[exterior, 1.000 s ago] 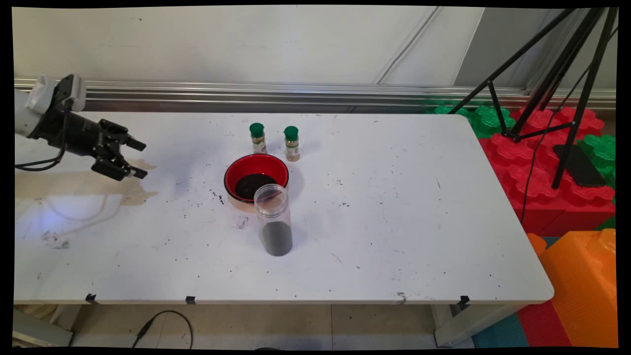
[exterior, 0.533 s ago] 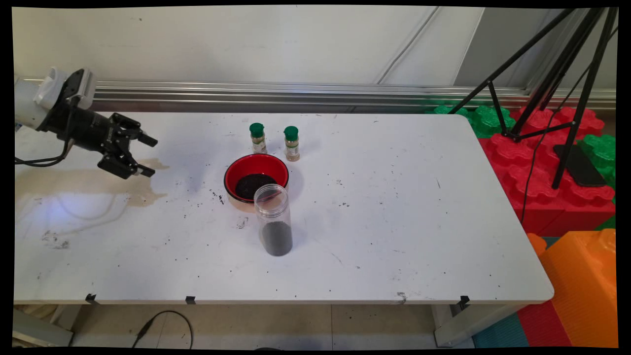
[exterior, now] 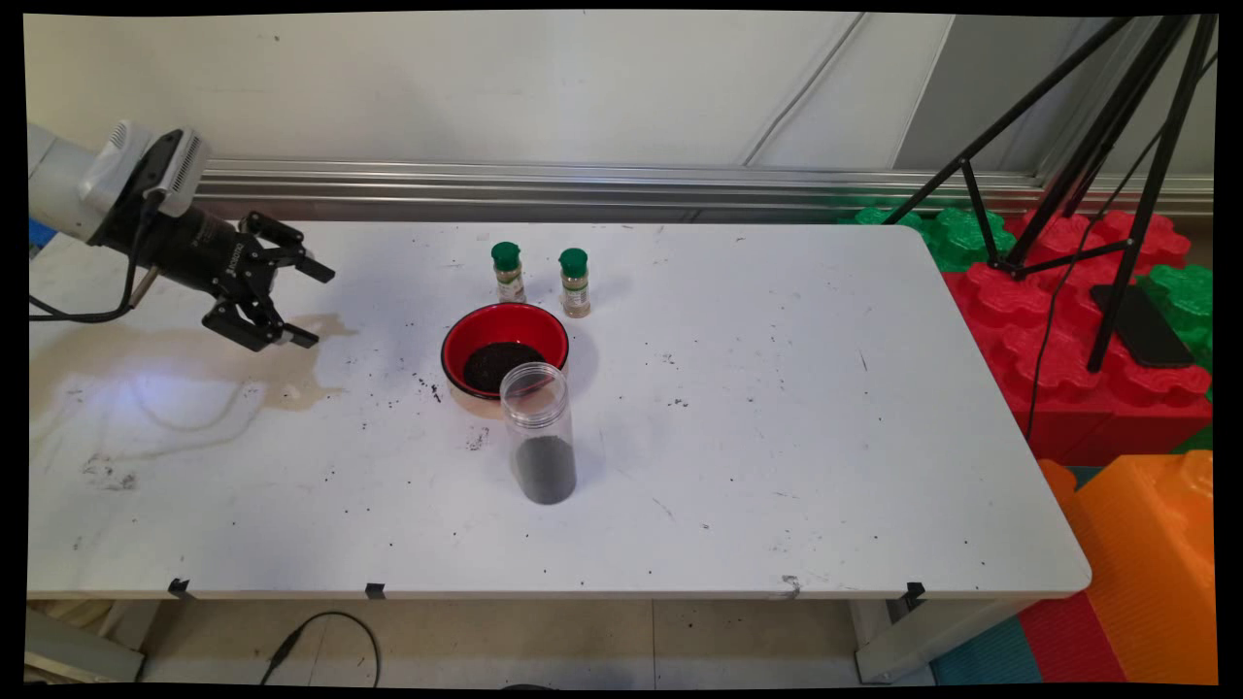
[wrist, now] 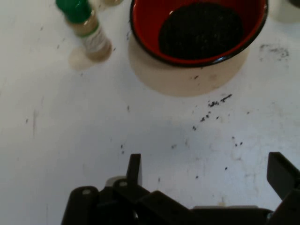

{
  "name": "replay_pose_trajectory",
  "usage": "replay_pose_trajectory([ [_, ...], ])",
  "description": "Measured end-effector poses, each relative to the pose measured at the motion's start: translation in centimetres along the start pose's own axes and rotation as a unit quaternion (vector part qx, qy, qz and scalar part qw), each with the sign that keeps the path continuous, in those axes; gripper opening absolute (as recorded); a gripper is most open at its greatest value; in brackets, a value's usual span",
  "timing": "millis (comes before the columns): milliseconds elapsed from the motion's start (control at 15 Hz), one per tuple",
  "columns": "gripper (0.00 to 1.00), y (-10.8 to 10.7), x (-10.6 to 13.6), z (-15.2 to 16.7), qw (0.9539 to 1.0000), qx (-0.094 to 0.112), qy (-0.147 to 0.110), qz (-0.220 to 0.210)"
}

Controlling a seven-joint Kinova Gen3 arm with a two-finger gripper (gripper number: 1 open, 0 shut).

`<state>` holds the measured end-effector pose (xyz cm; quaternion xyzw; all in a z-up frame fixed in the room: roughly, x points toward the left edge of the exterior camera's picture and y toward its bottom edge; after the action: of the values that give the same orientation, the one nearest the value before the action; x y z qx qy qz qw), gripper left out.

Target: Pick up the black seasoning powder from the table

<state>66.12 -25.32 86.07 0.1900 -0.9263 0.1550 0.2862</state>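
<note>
Claw (exterior: 309,305), fingers spread wide and holding nothing, raised above the left part of the white desk (exterior: 777,437) over a brownish stain (exterior: 291,388). To its right, well apart, a red bowl (exterior: 505,351) holding dark grains (exterior: 497,363). Just behind the bowl, two small green-capped spice jars (exterior: 507,273), upright and side by side. Just in front of the bowl, a clear plastic jar (exterior: 539,433), upright, open-topped, dark grains in its lower part. Loose grains scattered on the desk around the bowl.
</note>
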Motion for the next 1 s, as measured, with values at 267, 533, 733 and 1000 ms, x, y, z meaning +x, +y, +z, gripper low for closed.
replay_pose_trajectory([
  [267,1.00,0.0,1.6,0.3,0.9984,-0.016,0.010,0.053],
  [533,1.00,0.0,2.7,0.6,0.9953,-0.029,0.019,0.090],
  [733,1.00,0.0,3.4,0.9,0.9922,-0.040,0.026,0.116],
  [1000,1.00,0.1,4.7,1.6,0.9862,-0.059,0.040,0.149],
])
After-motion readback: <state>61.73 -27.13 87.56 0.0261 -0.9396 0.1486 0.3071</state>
